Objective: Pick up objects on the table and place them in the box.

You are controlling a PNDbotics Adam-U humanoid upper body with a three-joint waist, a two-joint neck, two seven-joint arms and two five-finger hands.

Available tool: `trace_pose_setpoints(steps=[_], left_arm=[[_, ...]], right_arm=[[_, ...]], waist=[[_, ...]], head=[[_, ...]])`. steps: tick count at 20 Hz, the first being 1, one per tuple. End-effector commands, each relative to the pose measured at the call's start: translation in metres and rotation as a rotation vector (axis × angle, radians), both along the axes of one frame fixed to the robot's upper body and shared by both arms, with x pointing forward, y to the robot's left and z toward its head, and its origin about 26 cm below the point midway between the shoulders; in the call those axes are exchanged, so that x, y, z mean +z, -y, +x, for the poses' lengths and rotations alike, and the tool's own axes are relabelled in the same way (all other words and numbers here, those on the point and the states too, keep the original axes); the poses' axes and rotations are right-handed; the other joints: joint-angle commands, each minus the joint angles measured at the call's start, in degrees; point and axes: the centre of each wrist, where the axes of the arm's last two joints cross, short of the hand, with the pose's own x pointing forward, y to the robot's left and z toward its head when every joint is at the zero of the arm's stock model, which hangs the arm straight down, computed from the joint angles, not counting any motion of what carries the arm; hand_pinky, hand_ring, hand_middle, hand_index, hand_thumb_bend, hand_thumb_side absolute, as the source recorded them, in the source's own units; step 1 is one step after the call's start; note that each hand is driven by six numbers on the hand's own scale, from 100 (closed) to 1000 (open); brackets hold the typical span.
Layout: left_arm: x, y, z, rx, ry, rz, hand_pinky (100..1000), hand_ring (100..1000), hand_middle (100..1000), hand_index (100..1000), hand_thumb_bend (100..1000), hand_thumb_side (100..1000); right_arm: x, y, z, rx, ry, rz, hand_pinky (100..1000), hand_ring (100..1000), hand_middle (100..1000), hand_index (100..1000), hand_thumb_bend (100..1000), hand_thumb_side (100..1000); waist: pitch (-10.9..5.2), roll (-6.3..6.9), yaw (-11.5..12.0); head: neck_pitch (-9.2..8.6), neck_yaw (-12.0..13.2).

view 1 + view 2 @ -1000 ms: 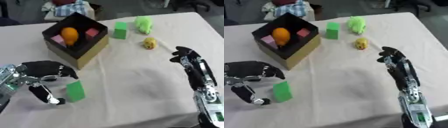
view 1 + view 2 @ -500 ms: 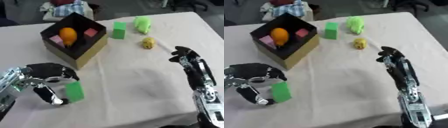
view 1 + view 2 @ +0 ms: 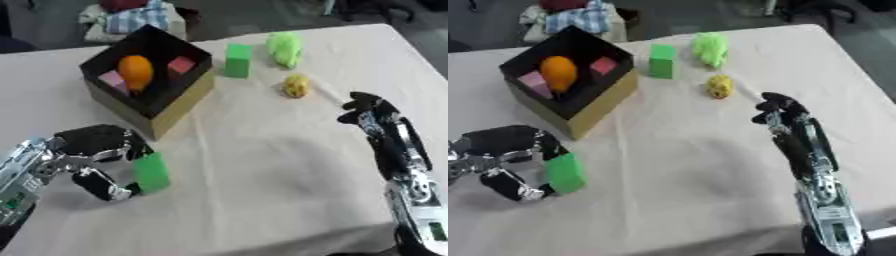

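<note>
The left hand [image 3: 96,150] has now closed its fingers and thumb on the green block [image 3: 151,172] near the table's front edge, just before the box [image 3: 179,102], so lifting can begin.

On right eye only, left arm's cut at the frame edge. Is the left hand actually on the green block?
Observer: Yes. Left eye shows the whole left hand and its silver forearm running to the lower left corner; fingers and thumb curl round the green block.
Operator: Block clear of the box?
Observer: Left eye shows a strip of bare table between the block and the box; they are apart.
Operator: Right hand?
Observer: Right hand has its fingers curled, holds nothing, and sits apart from the yellow object.
</note>
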Motion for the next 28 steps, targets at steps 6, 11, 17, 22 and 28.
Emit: trace_pose_setpoints(steps=[6,11,17,22,28], left_arm=[[0.059,-0.025,0.006,0.141,0.166,-0.191,733,540,495,711,173,243],[0.104,-0.051,0.023,0.309,0.318,-0.267,736,548,507,721,206,229],[0.123,-0.059,0.060,0.416,0.334,-0.328,743,560,523,735,239,263],[0.116,-0.049,0.088,0.460,0.310,-0.280,746,588,561,759,313,307],[0.097,-0.029,0.107,0.455,0.304,-0.235,754,609,592,785,425,408]], right_arm=[[0.006,0.005,0.001,-0.008,0.017,-0.009,693,582,615,773,100,574],[0.004,0.006,0.000,-0.013,0.012,-0.008,694,582,615,773,100,573],[0.002,0.005,-0.001,-0.009,0.005,-0.007,694,582,614,773,100,573],[0.000,0.005,-0.001,-0.008,0.001,-0.005,694,582,614,773,100,572],[-0.001,0.004,-0.001,-0.003,-0.002,-0.003,694,582,614,773,100,572]], waist=[[-1.23,0.21,0.36],[-1.47,0.02,0.52],[-1.64,-0.27,0.53],[-1.79,-0.46,0.41],[-1.92,-0.69,0.30]], head=[[-0.34,-0.36],[-0.28,-0.69],[0.08,-1.12],[0.21,-1.41],[0.29,-1.45]])
